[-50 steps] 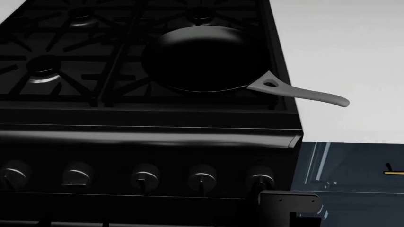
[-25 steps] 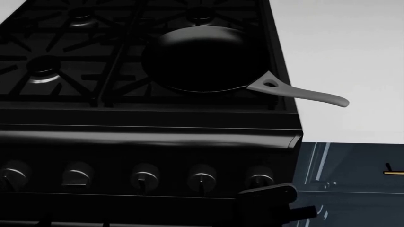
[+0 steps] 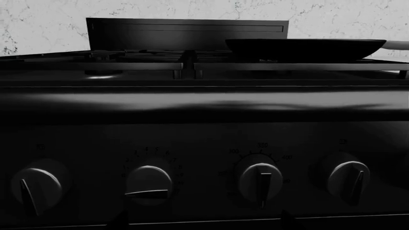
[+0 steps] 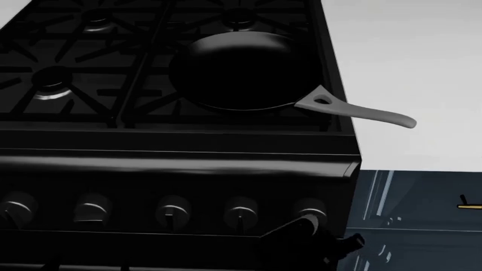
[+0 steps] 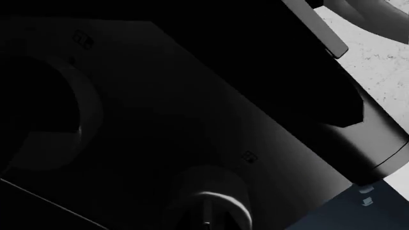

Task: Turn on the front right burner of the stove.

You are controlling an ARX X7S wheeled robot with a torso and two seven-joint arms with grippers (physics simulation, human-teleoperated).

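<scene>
The stove [image 4: 180, 164] is glossy black with five round knobs along its front. The front right burner is mostly hidden under a black frying pan [image 4: 241, 68]; only its grate prongs [image 4: 154, 104] show. My right gripper [image 4: 301, 230] is dark and tilted, right at the rightmost knob [image 4: 310, 209], partly covering it. In the right wrist view that knob [image 5: 208, 199] is very close; my dark fingertips show at the bottom edge. My left gripper [image 3: 203, 223] is open in front of the stove's knob panel [image 3: 204, 139], its tips apart below two middle knobs. Its tips just show at the bottom left edge of the head view.
The pan's grey handle [image 4: 362, 113] sticks out over the white counter [image 4: 407, 51] on the right. A dark blue-grey cabinet [image 4: 421, 220] stands right of the stove. The bare front left burner [image 4: 51, 79] lies left of the pan.
My right gripper has moved left and up from the stove's lower right corner to the rightmost knob, and has rolled to a tilt. Pan and other knobs are unchanged.
</scene>
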